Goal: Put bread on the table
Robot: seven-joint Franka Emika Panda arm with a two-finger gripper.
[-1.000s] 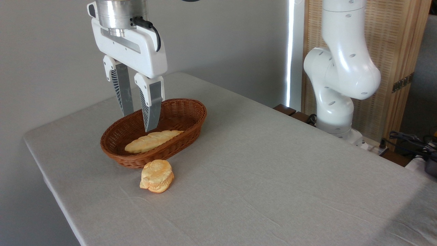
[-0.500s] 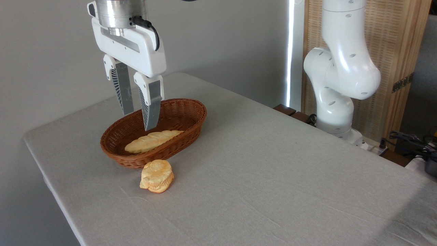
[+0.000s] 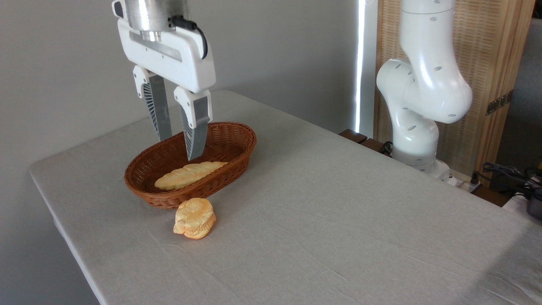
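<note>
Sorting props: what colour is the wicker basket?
Reddish brown woven basket, clearest in the fixed camera view.

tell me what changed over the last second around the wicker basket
The white two-finger gripper shifted a little to the right in the picture above the oval brown wicker basket, jaws open and empty. The long pale braided loaf stayed in the basket, and the round golden bun stayed on the grey-beige table.
</note>
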